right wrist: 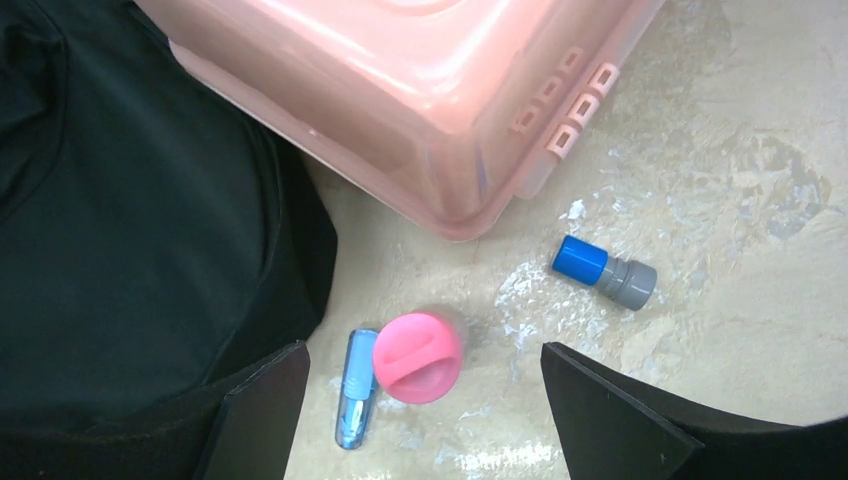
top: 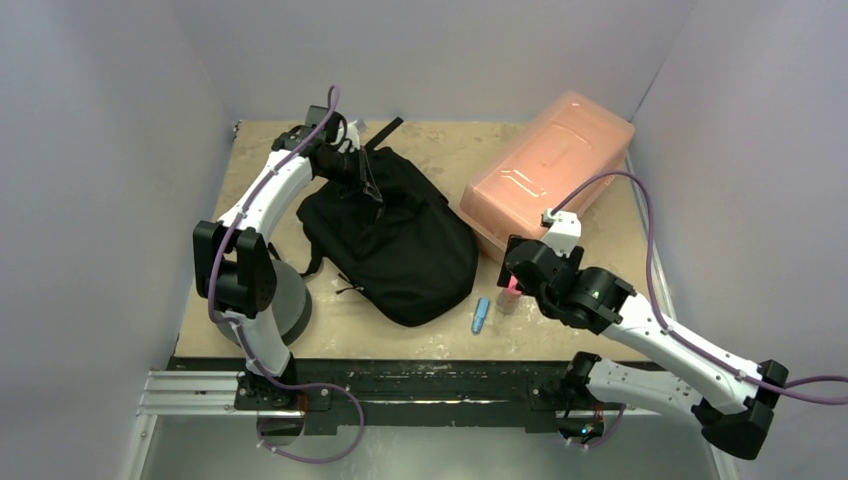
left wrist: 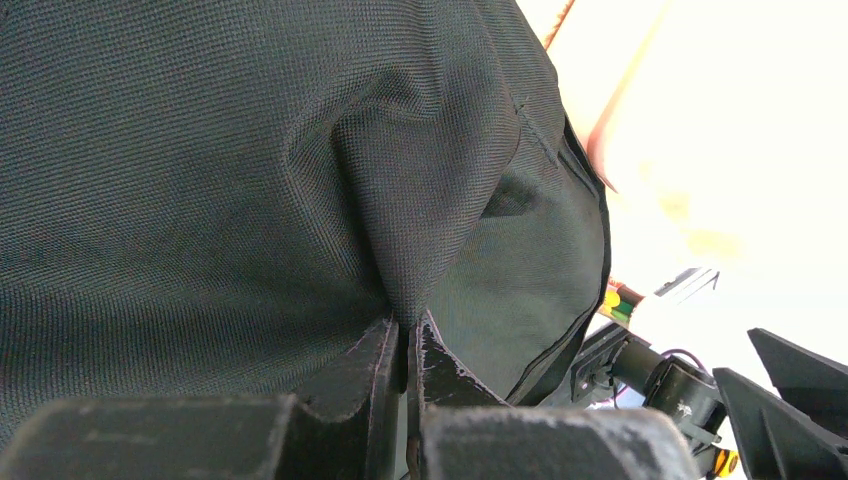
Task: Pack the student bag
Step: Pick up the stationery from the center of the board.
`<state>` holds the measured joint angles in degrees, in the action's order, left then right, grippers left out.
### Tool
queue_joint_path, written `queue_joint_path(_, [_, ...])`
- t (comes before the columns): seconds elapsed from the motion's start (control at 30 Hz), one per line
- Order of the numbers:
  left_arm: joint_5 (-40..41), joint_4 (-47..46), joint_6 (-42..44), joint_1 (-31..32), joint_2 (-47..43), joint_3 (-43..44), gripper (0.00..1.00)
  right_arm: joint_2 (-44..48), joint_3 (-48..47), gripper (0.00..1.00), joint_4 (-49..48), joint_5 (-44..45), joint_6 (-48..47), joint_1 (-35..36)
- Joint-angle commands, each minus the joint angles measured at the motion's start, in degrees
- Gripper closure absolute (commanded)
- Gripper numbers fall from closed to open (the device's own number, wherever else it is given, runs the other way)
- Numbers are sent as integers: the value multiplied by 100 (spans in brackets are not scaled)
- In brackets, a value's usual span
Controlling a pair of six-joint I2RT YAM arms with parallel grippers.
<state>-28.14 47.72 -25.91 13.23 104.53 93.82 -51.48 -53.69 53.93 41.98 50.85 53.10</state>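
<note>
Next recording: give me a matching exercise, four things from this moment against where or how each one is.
1 student bag
2 pink box
3 pink cap
4 right tool

A open, nothing held
B fabric pinched by the left tool
C beside a light blue tube
D far right of the table

Pairs: 1-B, 2-D, 3-C, 4-A

Edge-cropped student bag (left wrist: 200, 150), pink box (left wrist: 645, 120) — washed out, shapeless

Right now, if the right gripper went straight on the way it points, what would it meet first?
Probably the round pink plastic cap, ahead of the open right gripper, a small blue tube beside it; depth unclear.
</note>
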Motion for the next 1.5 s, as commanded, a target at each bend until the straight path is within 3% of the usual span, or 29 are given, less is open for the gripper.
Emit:
queue_joint_path(0.0, [-235,-97,-2,-14,-214,-4,100,-152,217,10,-497,-374,-253,-176])
queue_joint_path(0.17, [-255,-109,-2,-14,-205,5,100,-467,616,14,-899,-785,-129,-264])
queue_joint_path(0.37, [-285,-102,7,-14,-214,4,100,-742,717,24,-912,-542,-18,-266])
queue_joint_path(0.4, [-296,-105,7,-14,-214,10,100,-769,715,25,-911,-515,-10,-586])
queue_joint_path(0.43, [-292,-103,7,-14,-214,11,100,-789,719,27,-910,-489,1,-309])
queue_joint_path(0.67, [-277,-92,15,-14,-205,11,100,-973,849,40,-1033,-471,-9,-272])
queue_joint_path(0.8, [-262,-89,25,-14,-197,8,100,-976,912,55,-1116,-408,-58,-274])
queue_joint_path(1.0, [-225,-76,40,-14,-197,-11,100,-876,570,97,-906,-329,-174,-272])
queue_joint_path(1.2, [-188,-64,53,-14,-217,12,100,-937,-783,100,-69,-6,-1303,-266])
queue_joint_path(1.3, [-165,-63,60,-14,-248,-4,100,-803,-1108,100,-754,-576,-2000,-265])
queue_joint_path(1.47, [-186,-87,61,-14,-333,-24,100,-693,-778,100,-3156,-1893,-2331,-274])
